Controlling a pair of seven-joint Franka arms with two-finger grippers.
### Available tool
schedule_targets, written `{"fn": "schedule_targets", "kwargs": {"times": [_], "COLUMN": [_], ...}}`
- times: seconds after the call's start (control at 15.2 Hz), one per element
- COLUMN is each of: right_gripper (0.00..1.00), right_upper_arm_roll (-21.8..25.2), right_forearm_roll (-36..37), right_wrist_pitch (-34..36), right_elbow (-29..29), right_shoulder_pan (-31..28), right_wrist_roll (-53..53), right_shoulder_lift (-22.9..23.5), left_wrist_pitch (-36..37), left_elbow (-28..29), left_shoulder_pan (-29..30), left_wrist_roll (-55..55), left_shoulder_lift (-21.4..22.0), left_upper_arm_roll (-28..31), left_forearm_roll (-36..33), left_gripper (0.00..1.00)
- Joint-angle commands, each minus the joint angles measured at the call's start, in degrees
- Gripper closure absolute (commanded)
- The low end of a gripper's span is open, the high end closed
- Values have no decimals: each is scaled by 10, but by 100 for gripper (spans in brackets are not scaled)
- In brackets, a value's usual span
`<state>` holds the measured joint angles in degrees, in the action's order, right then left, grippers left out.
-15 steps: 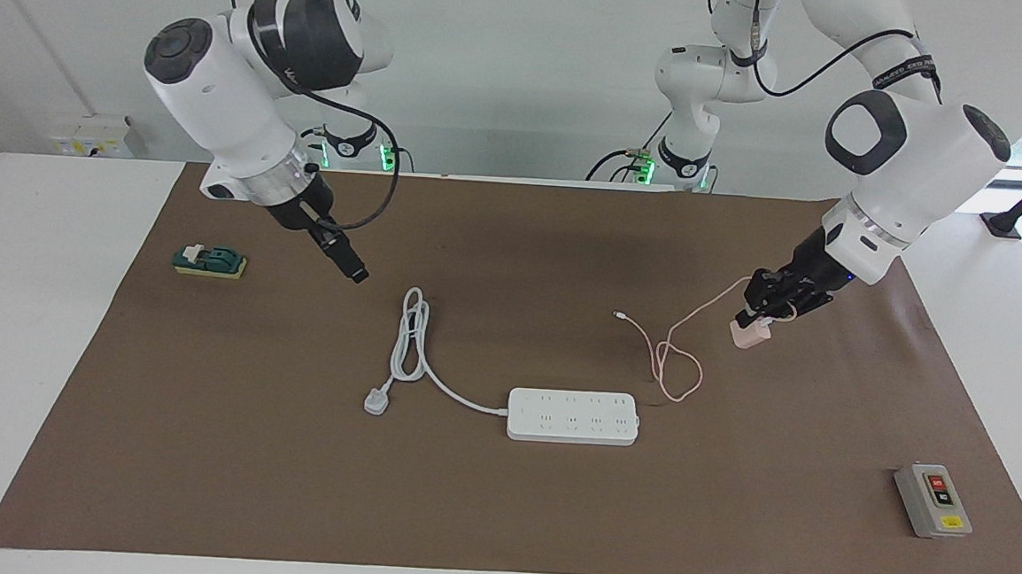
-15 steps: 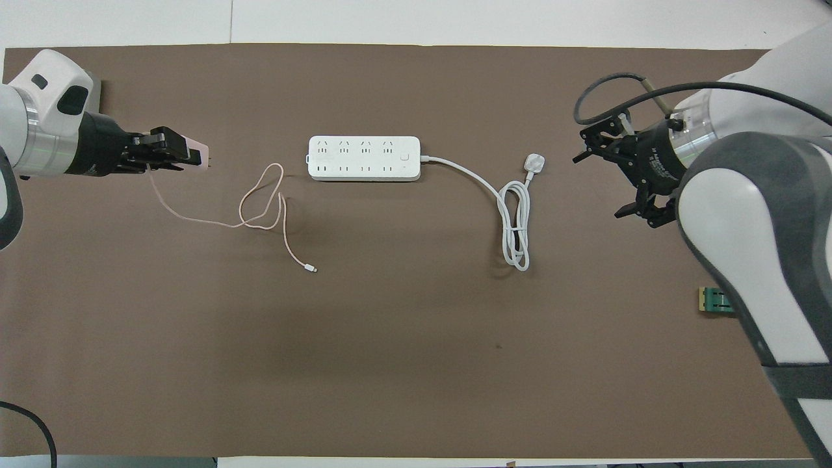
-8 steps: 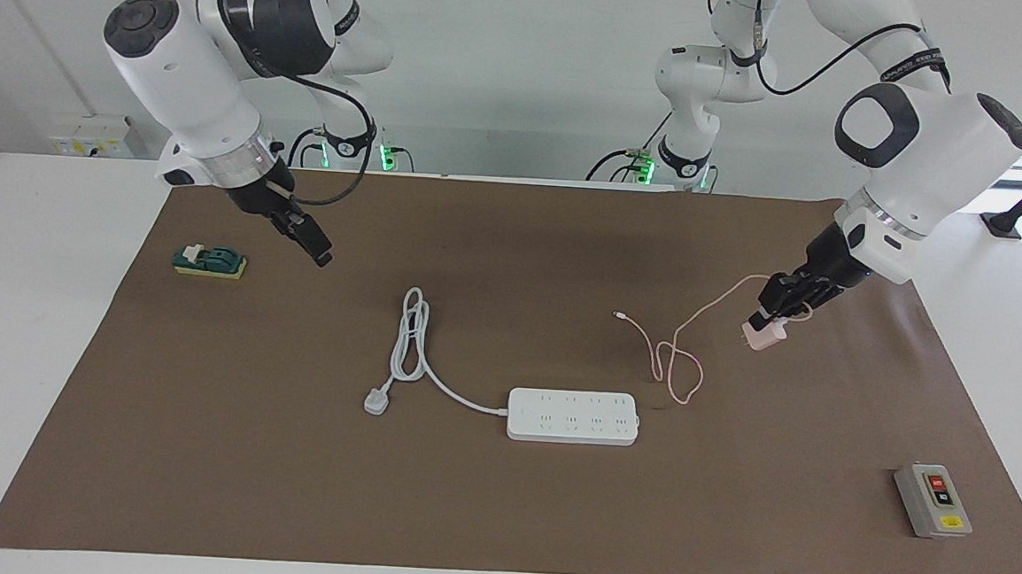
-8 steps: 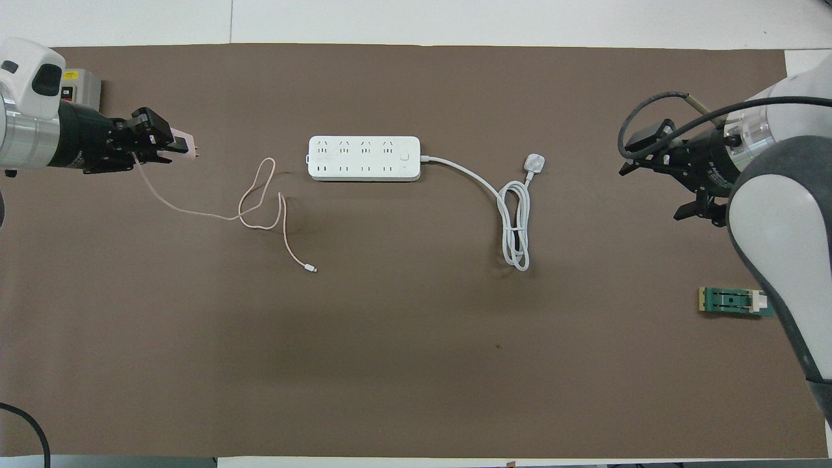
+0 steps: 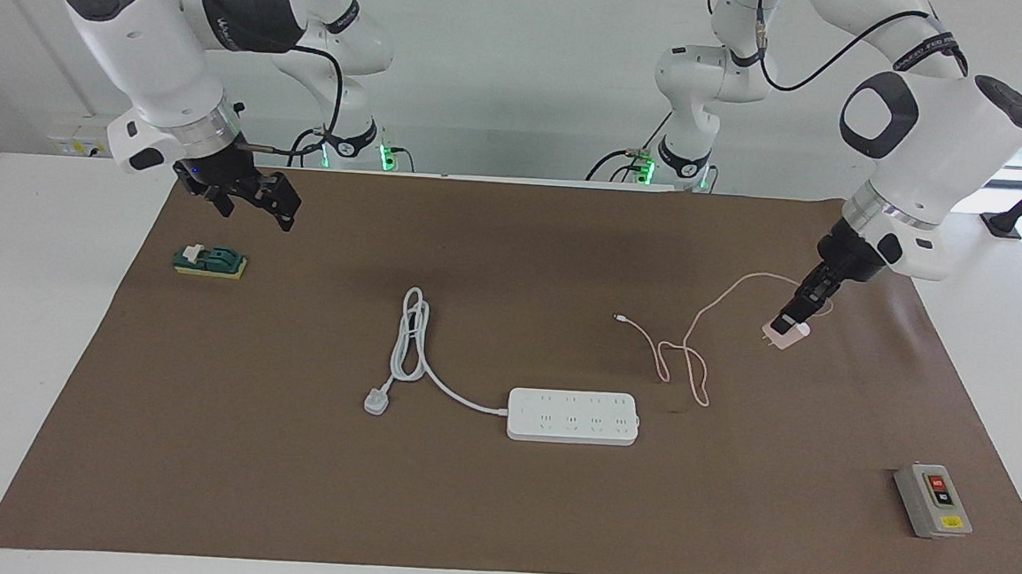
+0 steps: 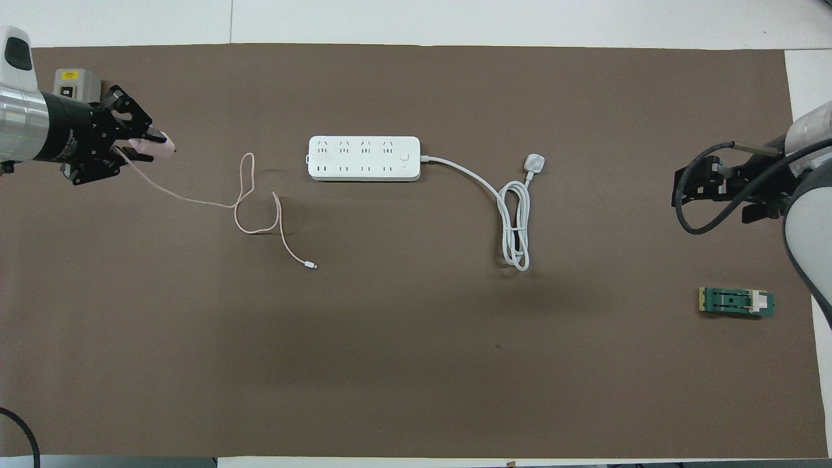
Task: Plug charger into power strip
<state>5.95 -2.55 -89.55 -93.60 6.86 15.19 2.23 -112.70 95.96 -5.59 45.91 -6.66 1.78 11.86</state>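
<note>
My left gripper (image 5: 795, 323) is shut on the pale-pink charger (image 5: 787, 336), which it holds well above the brown mat near the left arm's end of the table, prongs pointing sideways. The charger's thin pink cable (image 5: 689, 369) trails from it in a loose loop on the mat, its free end lying nearer the robots. The white power strip (image 5: 572, 417) lies flat mid-table, sockets up, farther from the robots than the cable loop. My right gripper (image 5: 254, 212) hangs open and holds nothing above the mat's edge at the right arm's end, over a spot beside the green block.
The strip's thick white cord (image 5: 410, 334) coils toward the right arm's end and ends in a white three-pin plug (image 5: 376, 400). A green block on a yellow base (image 5: 209, 261) sits under the right arm. A grey box with red and black buttons (image 5: 933, 501) stands toward the left arm's end.
My left gripper has carried the charger toward the left arm's end of the table and turned it, shifting the cable loop only a little. The right arm has drawn back to its own end, with its gripper still open.
</note>
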Motion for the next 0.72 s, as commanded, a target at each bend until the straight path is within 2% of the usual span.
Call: {"fn": "schedule_targets", "kwargs": {"times": [0.0, 0.13, 0.26, 0.4, 0.66], "right_gripper": [0, 0, 0, 0, 0], "right_upper_arm_roll": [-6, -5, -4, 1, 14], "right_forearm_roll": [4, 5, 6, 6, 7], "right_wrist_pitch": [-6, -7, 9, 10, 26], "right_elbow": [-4, 4, 3, 4, 6], "right_shoulder_pan": [-7, -9, -12, -12, -7], "right_wrist_roll": [-12, -23, -83, -105, -128], "right_shoulder_lift": [-10, -13, -19, -17, -18], "left_wrist_pitch": [20, 29, 42, 42, 42], "left_elbow": [-17, -18, -19, -21, -64], "left_shoulder_pan": [-2, -4, -8, -43, -97], "left_wrist_roll": [57, 109, 158, 236, 400], "left_shoulder_lift": [-6, -6, -7, -17, -84], "left_upper_arm_roll": [1, 0, 0, -2, -2], "left_forearm_roll": [-27, -60, -75, -101, -139], "left_gripper": [100, 100, 100, 100, 100]}}
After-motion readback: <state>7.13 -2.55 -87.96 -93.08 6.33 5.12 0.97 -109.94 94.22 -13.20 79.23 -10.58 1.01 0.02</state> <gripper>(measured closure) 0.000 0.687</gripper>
